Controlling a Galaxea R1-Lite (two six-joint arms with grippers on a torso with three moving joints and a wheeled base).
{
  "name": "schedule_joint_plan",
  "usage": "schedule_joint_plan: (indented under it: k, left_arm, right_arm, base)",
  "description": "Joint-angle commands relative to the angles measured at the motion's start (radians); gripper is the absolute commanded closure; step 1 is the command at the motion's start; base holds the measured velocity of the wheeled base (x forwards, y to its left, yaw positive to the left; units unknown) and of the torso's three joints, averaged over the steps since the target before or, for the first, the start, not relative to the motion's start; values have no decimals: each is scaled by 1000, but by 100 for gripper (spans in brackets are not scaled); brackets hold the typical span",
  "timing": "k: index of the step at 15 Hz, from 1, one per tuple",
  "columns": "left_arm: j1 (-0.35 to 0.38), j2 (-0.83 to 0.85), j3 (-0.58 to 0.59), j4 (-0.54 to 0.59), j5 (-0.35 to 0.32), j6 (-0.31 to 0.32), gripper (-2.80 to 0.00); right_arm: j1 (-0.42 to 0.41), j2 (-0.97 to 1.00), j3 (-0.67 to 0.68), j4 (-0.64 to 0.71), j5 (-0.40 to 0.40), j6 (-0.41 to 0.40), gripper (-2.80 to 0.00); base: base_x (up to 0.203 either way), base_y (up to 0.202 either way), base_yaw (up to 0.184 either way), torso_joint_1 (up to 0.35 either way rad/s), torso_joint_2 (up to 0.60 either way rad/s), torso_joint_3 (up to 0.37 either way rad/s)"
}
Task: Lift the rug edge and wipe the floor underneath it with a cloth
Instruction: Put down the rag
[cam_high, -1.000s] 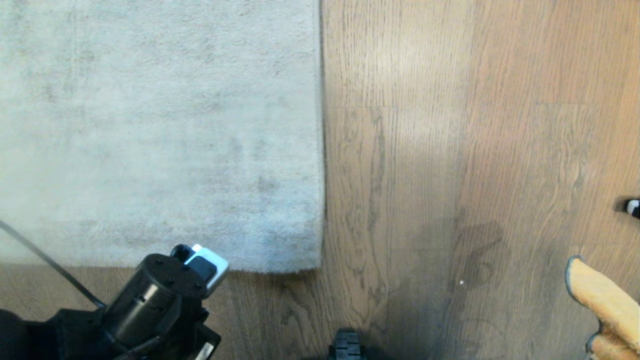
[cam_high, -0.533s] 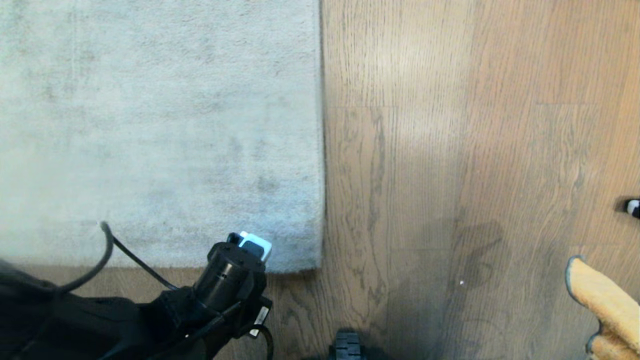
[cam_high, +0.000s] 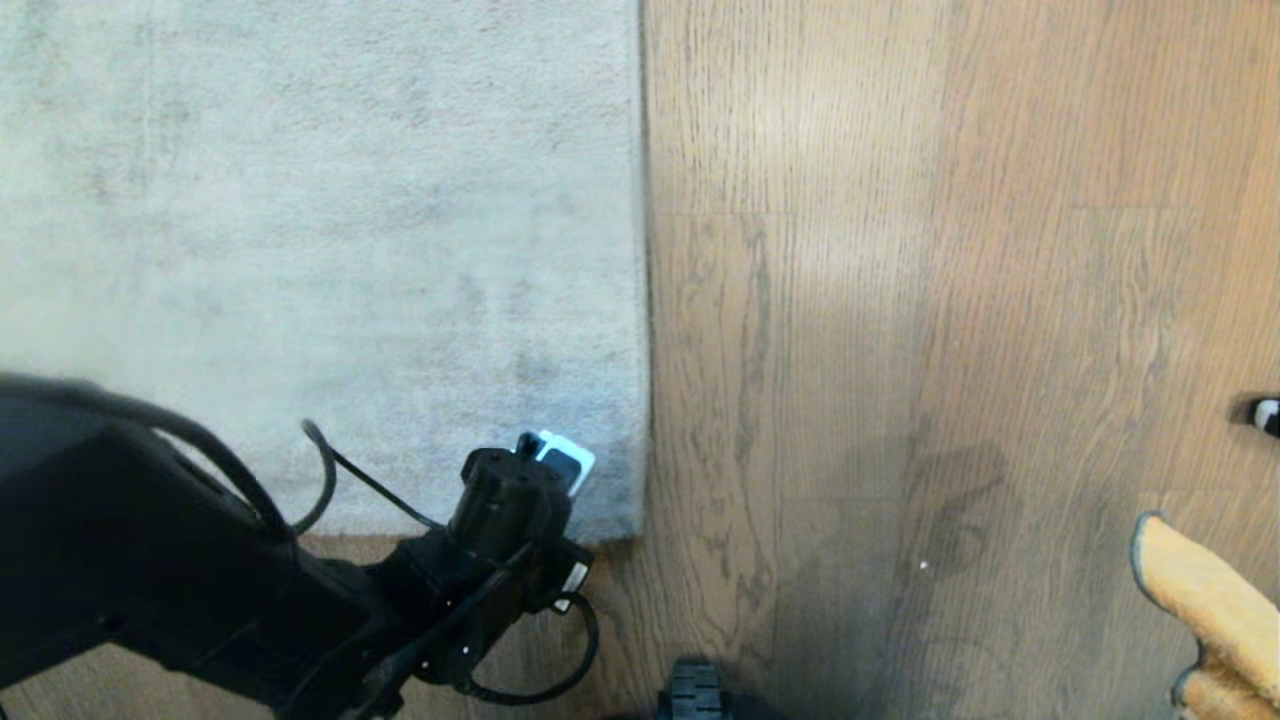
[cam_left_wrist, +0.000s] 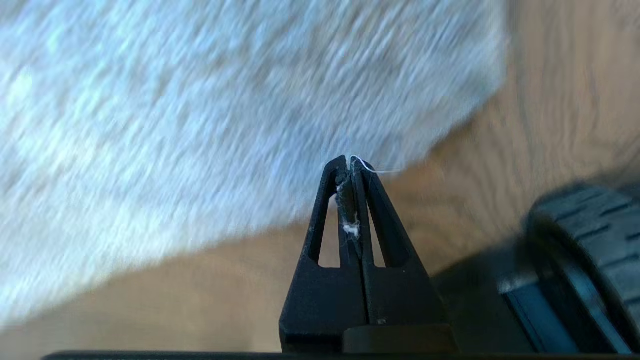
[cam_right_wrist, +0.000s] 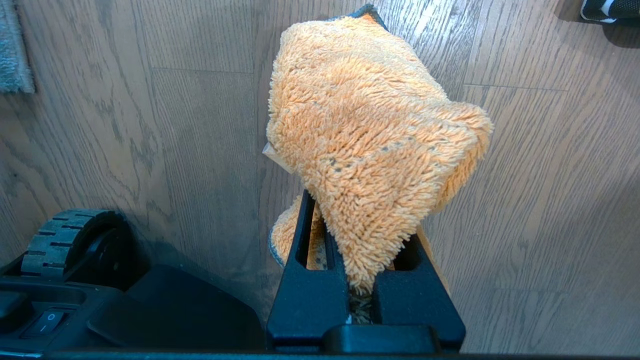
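Lying flat on the floor (cam_high: 900, 300), the rug edge (cam_high: 640, 530) shows its square corner near the bottom middle of the head view, pale grey pile against the brown wood planks. The left gripper (cam_left_wrist: 349, 162) is right above that corner, fingers pressed fully together with nothing between them, just a bit of fluff and a stray thread stuck on the tips. In the head view you can see its black arm coming in from the lower left, with a cable looping around the wrist. The wrist view there is pretty smeared, so I can't say whether the tips actually touch the pile.

The cloth (cam_right_wrist: 370, 140) is well away from the rug, over at the far right edge of the head view. The right gripper (cam_right_wrist: 357, 235) has it pinched, fuzzy orange fabric bunched up over the fingers, held off the planks. A black wheel (cam_right_wrist: 65, 240) of the base sits close by.
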Motion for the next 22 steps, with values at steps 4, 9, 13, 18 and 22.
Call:
schedule_joint_plan:
  k: [4, 9, 13, 18, 22]
  left_arm:
    - [14, 108, -43, -65, -46, 31, 0]
    - [18, 149, -69, -81, -46, 55, 0]
    - [43, 154, -76, -84, -48, 97, 0]
    - [68, 142, -67, -84, -48, 122, 0]
    - [83, 125, -58, -84, -48, 124, 0]
  right_arm:
    - [0, 1, 0, 0, 0, -1, 0]
    - [0, 1, 0, 0, 0, -1, 0]
    - [0, 1, 0, 0, 0, -1, 0]
    - [0, 1, 0, 0, 0, -1, 0]
    - [0, 1, 0, 0, 0, -1, 0]
  base:
    - [0, 0, 0, 0, 0, 0]
    - [0, 0, 0, 0, 0, 0]
    - [0, 0, 0, 0, 0, 0]
    - [0, 0, 0, 0, 0, 0]
    - [0, 0, 0, 0, 0, 0]
